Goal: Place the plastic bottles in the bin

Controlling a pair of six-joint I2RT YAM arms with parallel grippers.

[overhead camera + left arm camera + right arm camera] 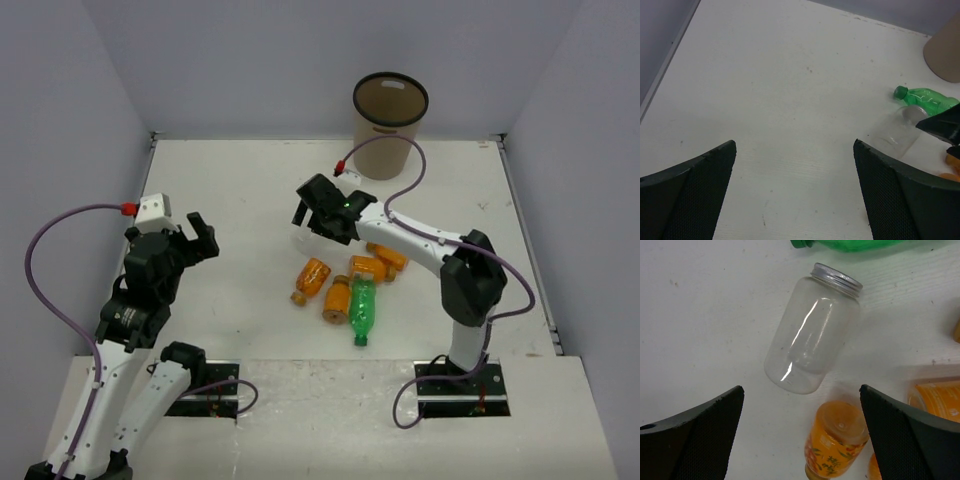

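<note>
The tan bin point(390, 110) stands at the back of the table. The clear bottle point(812, 335) lies on its side under my open right gripper point(801, 388), between and just beyond the fingertips, not touched. It also shows in the top view point(303, 238). Several orange bottles point(312, 279) point(338, 298) point(368, 267) and a green bottle point(362, 310) lie in a cluster at mid-table. An orange bottle point(837, 440) lies just below the clear one. A second green bottle point(927, 97) lies beyond the clear one. My left gripper point(200, 240) is open and empty over bare table at the left.
Grey walls close the table on the left, back and right. The bin's side point(945, 50) shows at the far right of the left wrist view. The right arm point(420, 238) stretches over the bottle cluster.
</note>
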